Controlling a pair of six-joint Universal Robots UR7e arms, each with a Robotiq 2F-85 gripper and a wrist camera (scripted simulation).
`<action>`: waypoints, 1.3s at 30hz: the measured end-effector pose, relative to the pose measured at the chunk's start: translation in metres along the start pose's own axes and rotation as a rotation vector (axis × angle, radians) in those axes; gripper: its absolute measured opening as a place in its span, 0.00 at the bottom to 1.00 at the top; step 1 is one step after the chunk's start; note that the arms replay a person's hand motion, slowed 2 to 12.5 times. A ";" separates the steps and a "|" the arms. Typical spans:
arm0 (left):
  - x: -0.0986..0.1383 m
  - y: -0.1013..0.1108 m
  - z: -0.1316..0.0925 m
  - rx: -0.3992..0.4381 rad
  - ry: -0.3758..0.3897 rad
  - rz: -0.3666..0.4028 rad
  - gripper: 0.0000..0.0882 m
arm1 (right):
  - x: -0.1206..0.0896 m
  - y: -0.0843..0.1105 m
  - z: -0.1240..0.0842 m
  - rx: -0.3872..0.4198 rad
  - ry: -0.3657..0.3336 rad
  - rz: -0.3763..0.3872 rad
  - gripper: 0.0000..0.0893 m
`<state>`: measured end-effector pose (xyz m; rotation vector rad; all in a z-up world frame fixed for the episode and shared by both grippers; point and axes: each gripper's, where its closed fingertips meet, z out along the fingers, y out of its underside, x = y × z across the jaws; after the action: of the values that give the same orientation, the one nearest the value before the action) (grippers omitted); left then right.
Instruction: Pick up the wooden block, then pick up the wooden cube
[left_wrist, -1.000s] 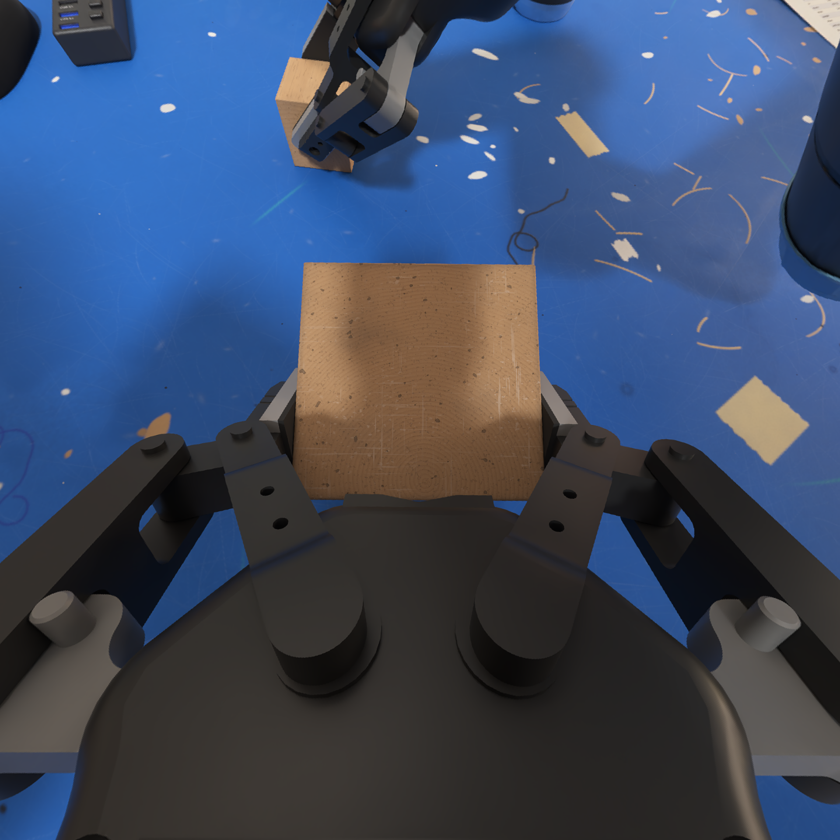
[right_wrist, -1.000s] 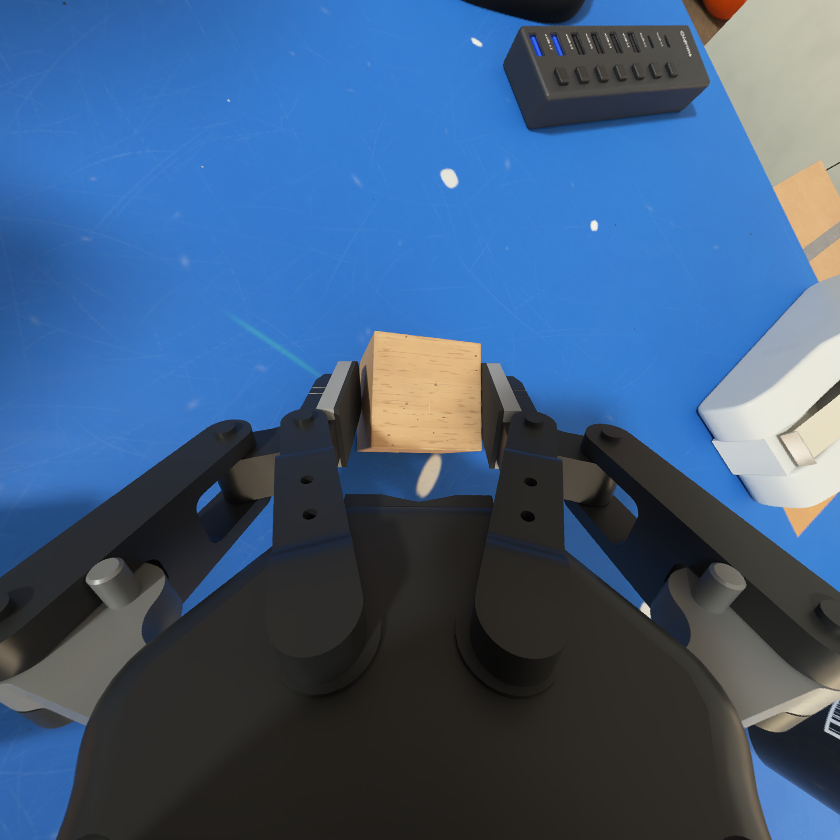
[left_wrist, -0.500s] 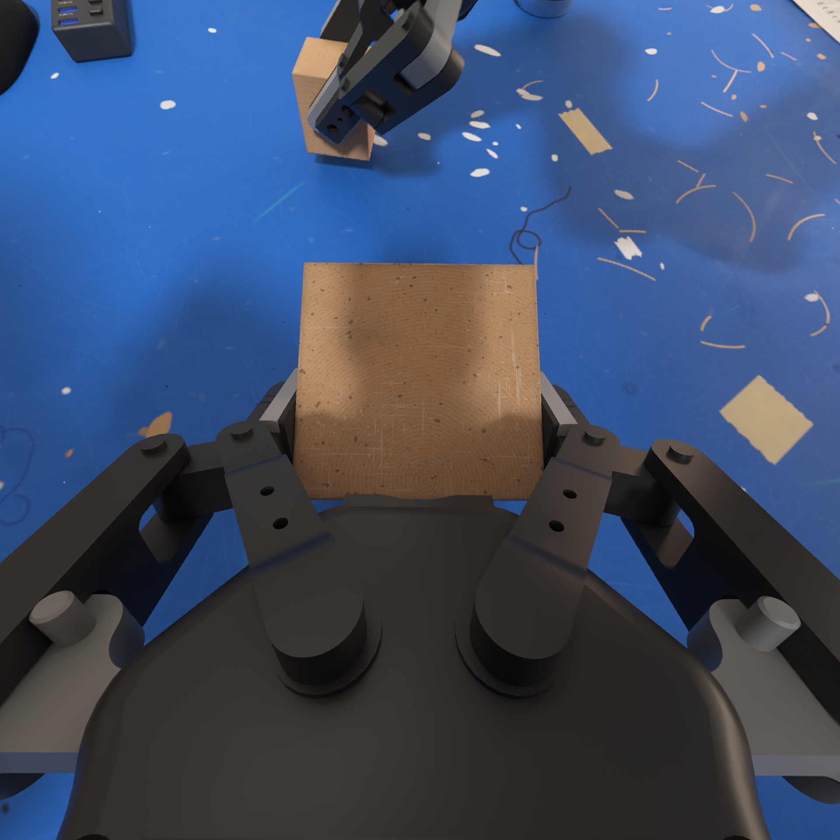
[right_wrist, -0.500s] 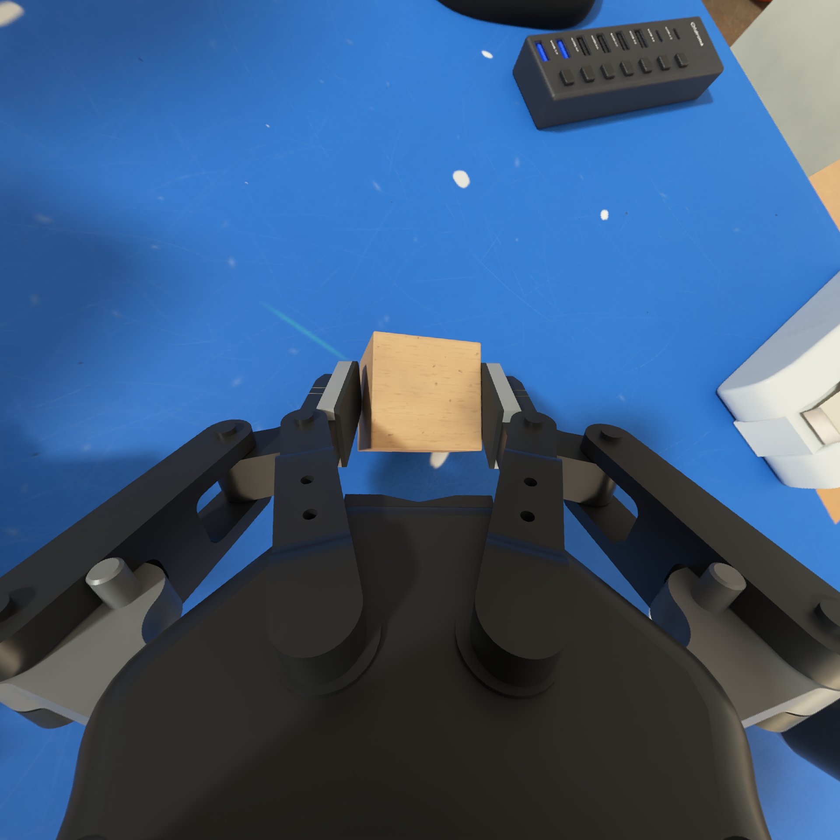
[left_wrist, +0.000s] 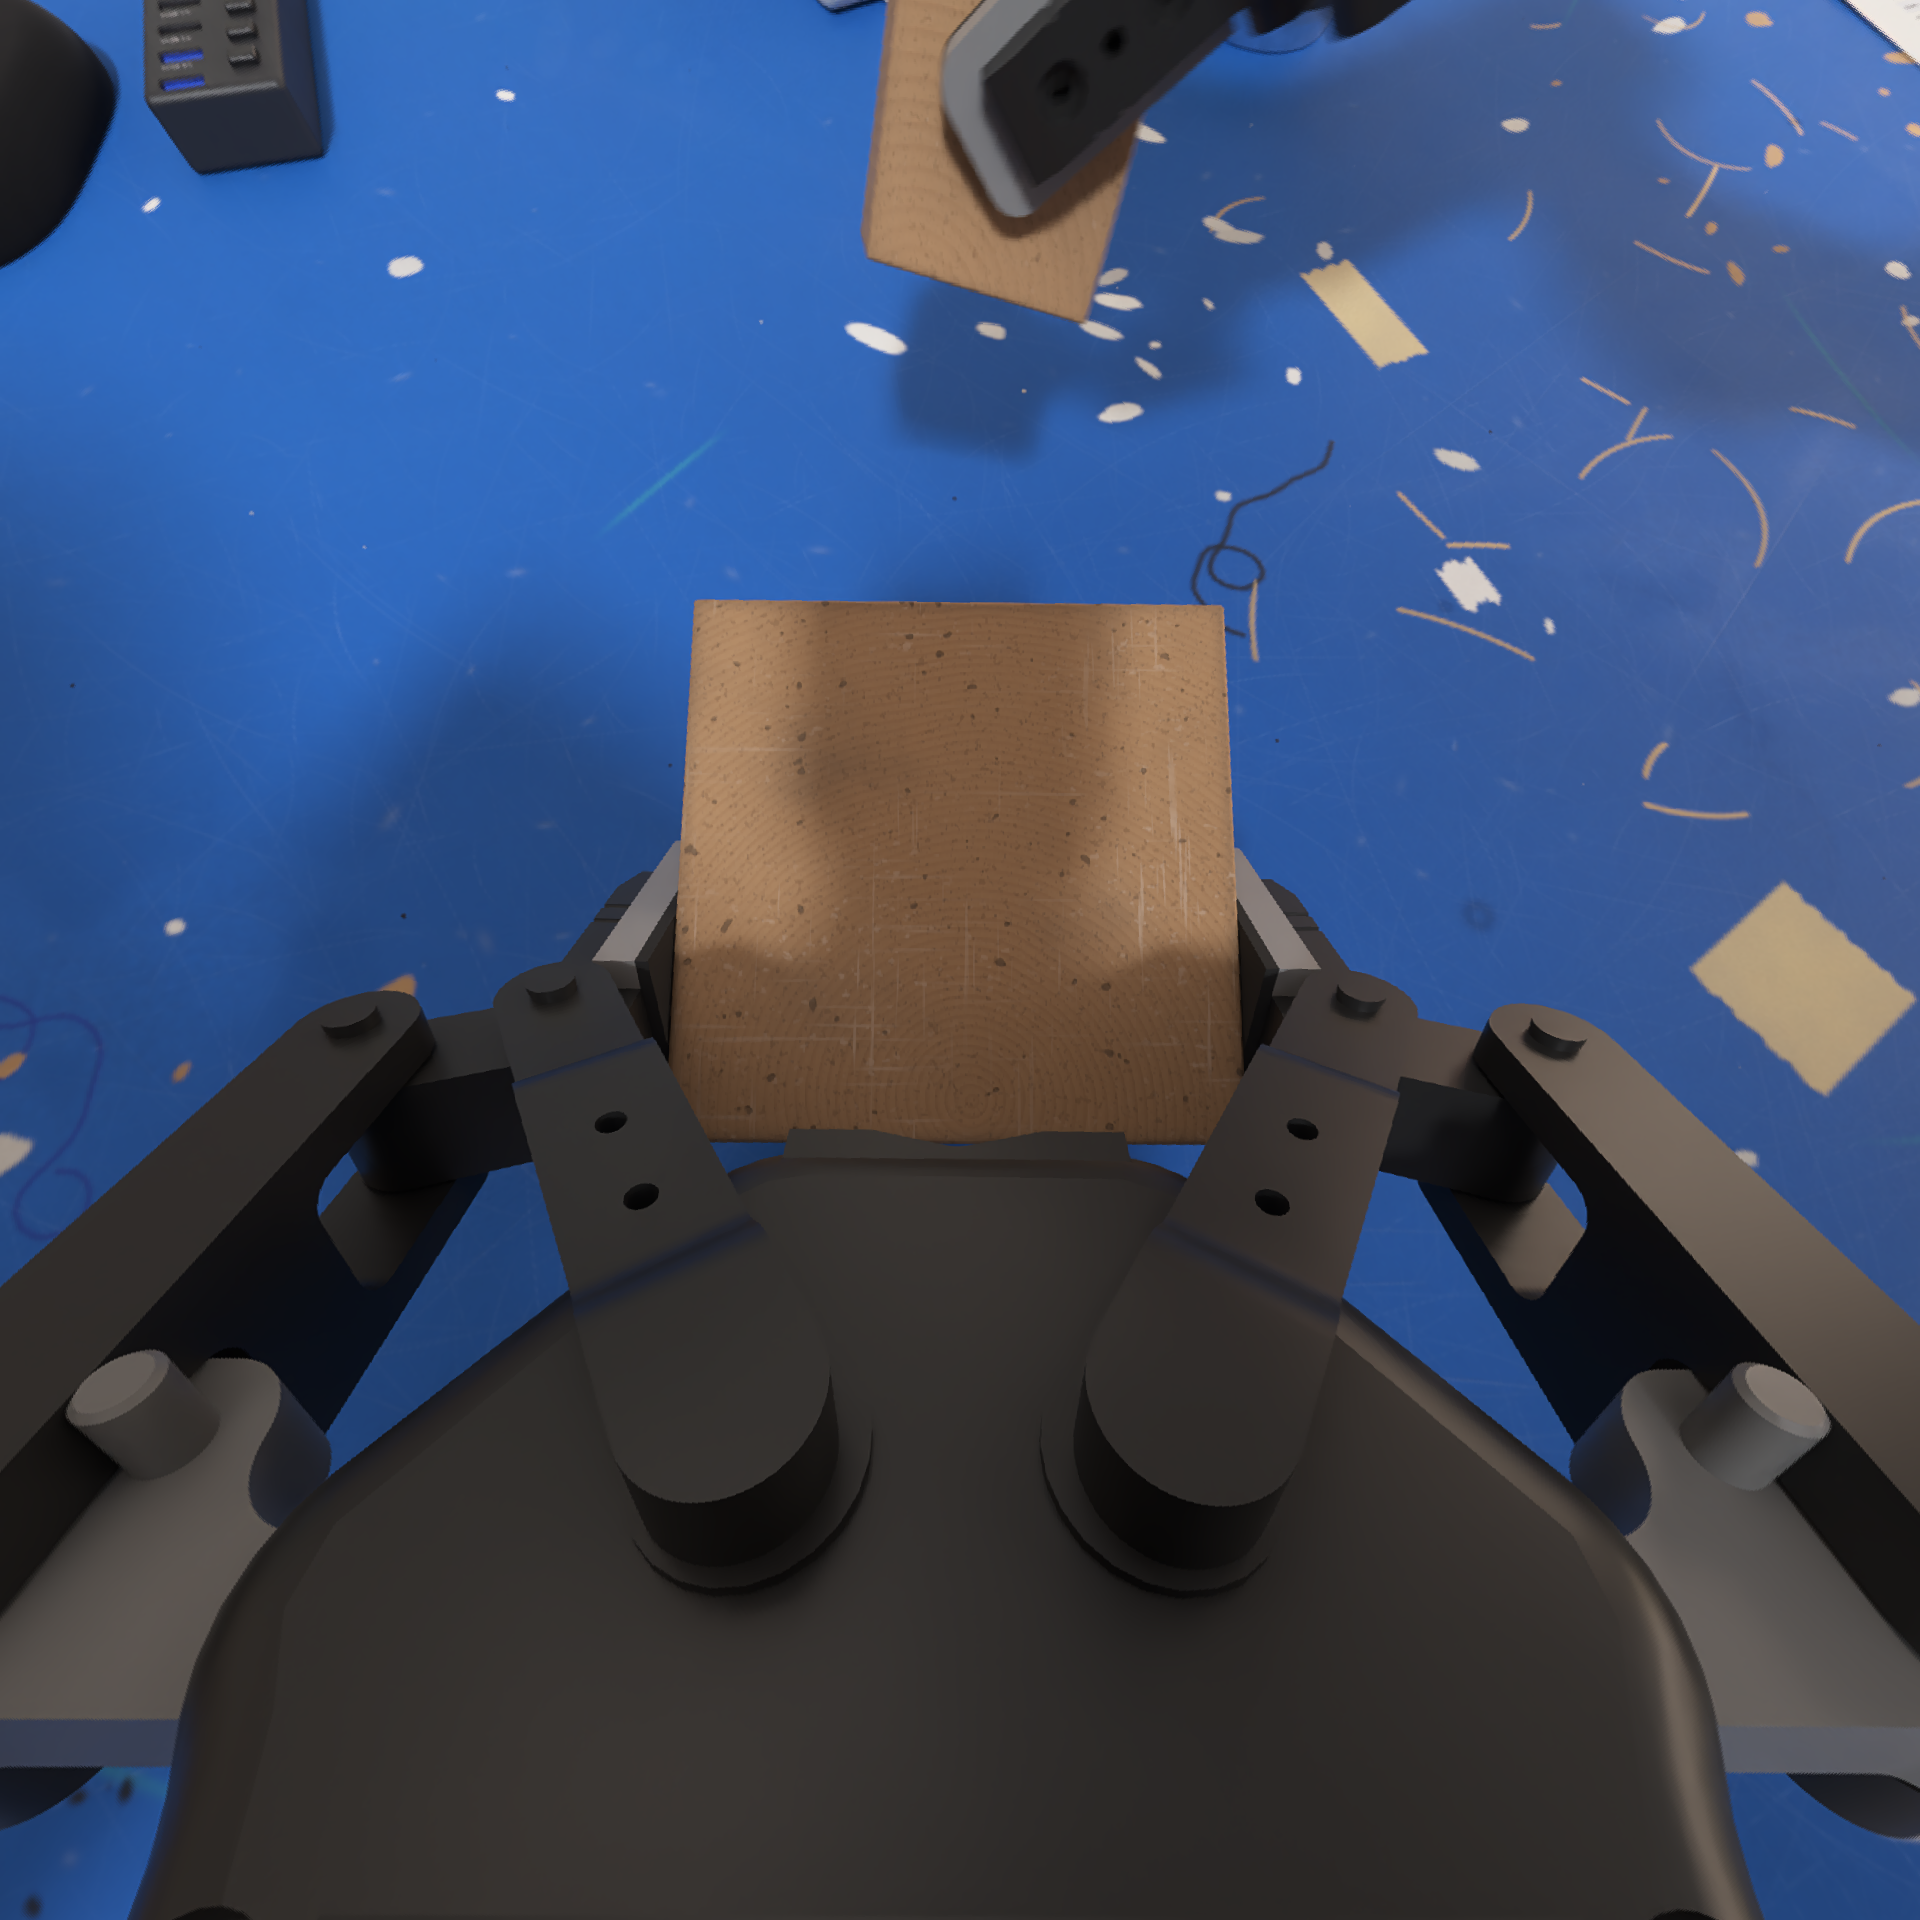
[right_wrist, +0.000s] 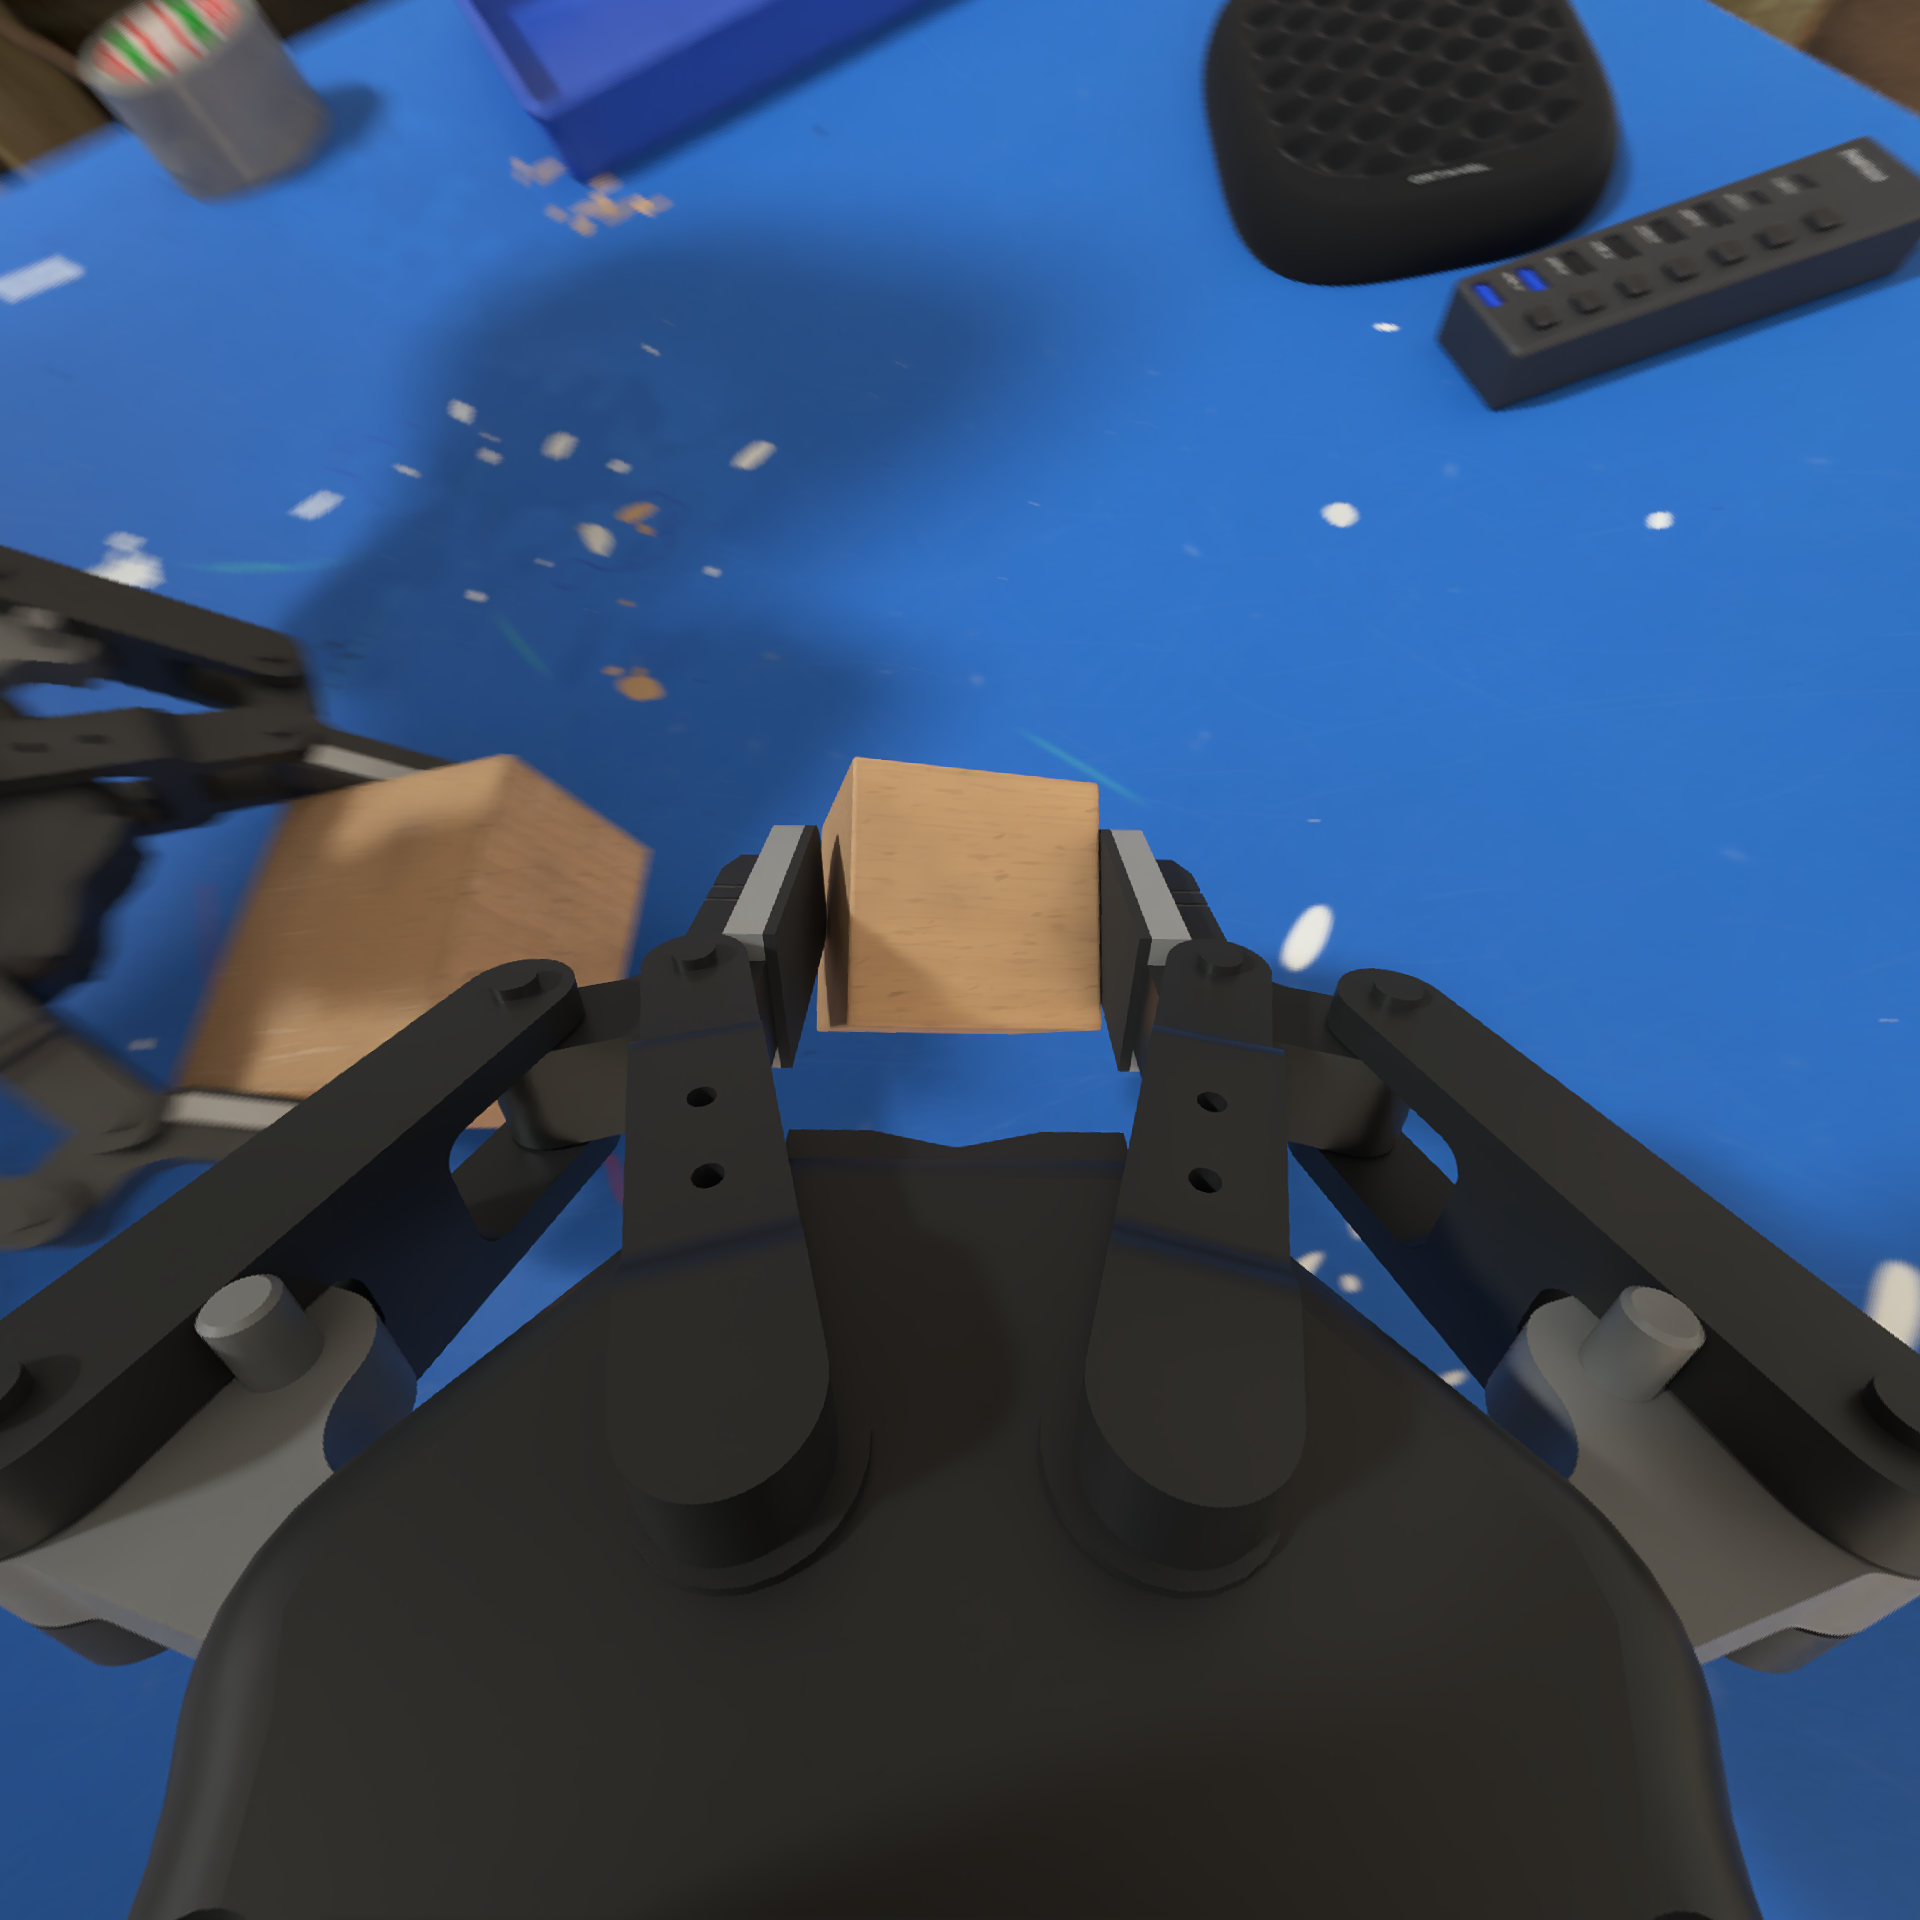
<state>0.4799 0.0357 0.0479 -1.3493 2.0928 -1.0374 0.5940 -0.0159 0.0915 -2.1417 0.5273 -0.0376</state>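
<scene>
**A well-used workshop bench**

The blue tabletop (left_wrist: 416, 520) is scuffed and littered with wood shavings (left_wrist: 1704, 488), white flecks, tape scraps (left_wrist: 1361, 312) and pen scribbles. Desk gear sits around it: a black multi-port hub (right_wrist: 1683, 270), a black perforated pad (right_wrist: 1413, 125), a grey cup (right_wrist: 208, 104) and a blue tray (right_wrist: 665, 62).

Matte black end effector (left_wrist: 956, 935) linkages, grey pads (left_wrist: 649, 914) (paired screw holes)

Both wrist cameras look steeply down, close over the blue table (left_wrist: 416, 644), sharing both wooden pieces.
</scene>
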 end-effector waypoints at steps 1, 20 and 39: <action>0.000 -0.001 0.001 0.003 0.000 0.004 0.84 | -0.008 -0.001 -0.005 0.017 -0.037 0.020 0.51; 0.007 -0.027 0.014 0.030 0.023 0.139 0.84 | -0.119 -0.004 -0.062 0.132 -0.582 0.375 0.51; 0.027 -0.037 0.021 0.045 0.044 0.177 0.84 | -0.132 -0.005 -0.062 0.130 -0.672 0.540 0.51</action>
<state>0.5048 -0.0053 0.0647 -1.1063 2.1631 -1.0407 0.4626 -0.0109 0.1535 -1.6815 0.6484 0.8868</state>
